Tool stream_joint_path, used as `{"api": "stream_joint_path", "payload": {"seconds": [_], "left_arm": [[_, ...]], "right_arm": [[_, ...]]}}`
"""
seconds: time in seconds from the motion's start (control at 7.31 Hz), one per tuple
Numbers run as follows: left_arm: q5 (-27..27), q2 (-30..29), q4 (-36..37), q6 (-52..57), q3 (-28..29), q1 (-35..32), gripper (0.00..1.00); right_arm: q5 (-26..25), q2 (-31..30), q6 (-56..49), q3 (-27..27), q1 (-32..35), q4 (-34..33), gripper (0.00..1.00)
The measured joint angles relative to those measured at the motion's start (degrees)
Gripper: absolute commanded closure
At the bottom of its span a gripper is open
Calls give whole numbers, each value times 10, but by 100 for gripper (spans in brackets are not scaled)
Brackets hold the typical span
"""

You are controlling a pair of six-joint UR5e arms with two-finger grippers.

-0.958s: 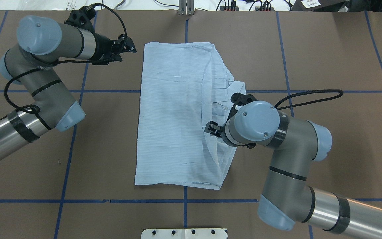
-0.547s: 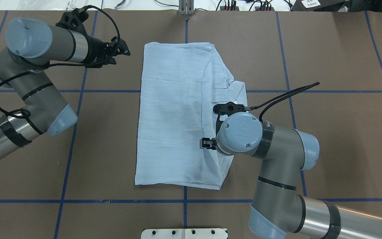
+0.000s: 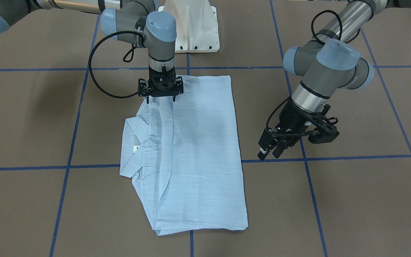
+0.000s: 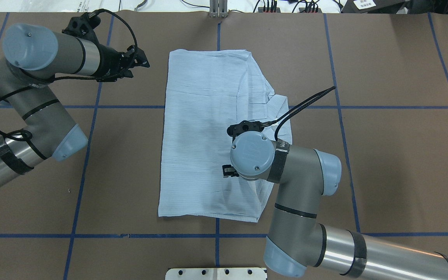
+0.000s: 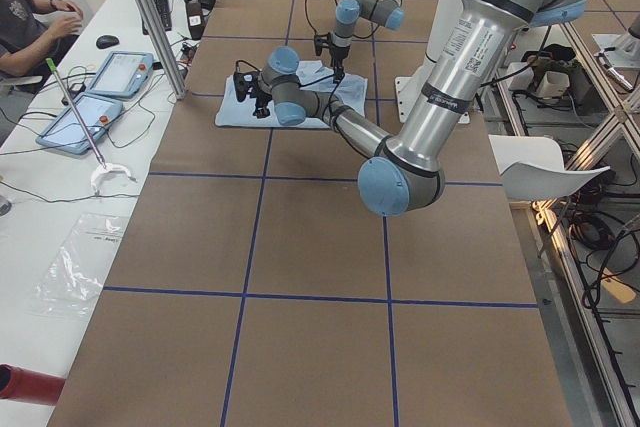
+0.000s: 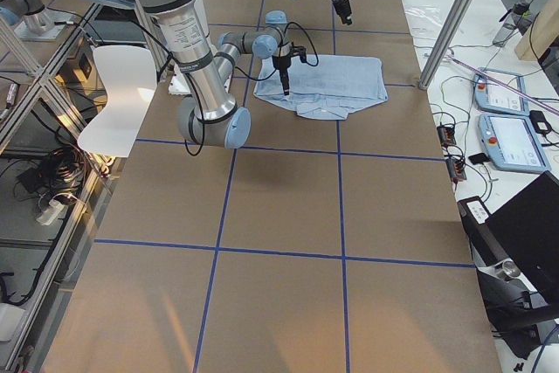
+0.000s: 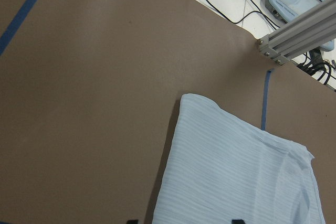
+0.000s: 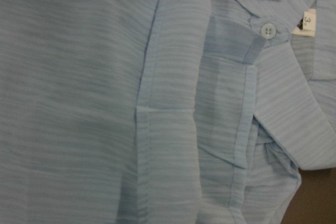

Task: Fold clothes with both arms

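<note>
**A:** One shirt, front-facing view. It lies flat on the surface, folded to a long panel. It sits directly under the right gripper, which points tips-down at the layered edge, jaws apart, holding nothing. The left gripper is well off the cloth, jaws parted a little, empty.

**B:** Overhead?

**A:** The right gripper is mostly hidden beneath its own wrist, shirt below it. The left gripper points at the shirt's corner, near but apart.

**B:** Side views?

**A:** Too small to read the jaws.

**B:** Wrist cameras?

**A:** Left: the shirt corner lies just ahead, jaw tips apart at the frame's bottom edge. Right: cloth fills the frame, with button and neck tag ahead.

**B:** Handling?

**A:** My read is thin, light and limp. The layers would likely slip over each other. Pinch the hem corners or folded edges through every layer, and keep clear of the button.
</note>
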Motion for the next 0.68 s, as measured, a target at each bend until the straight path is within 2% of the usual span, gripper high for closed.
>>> {"api": "stream_joint_path", "payload": {"seconds": [0.41,0.68], "left_arm": [[0,1,1,-1,-3,0,34],[0,0,2,-1,-5,1,34]], "right_arm": [[-13,-25,-80,18,15,-50,0],[-15,-92,-126,81,35,-58,0]]}}
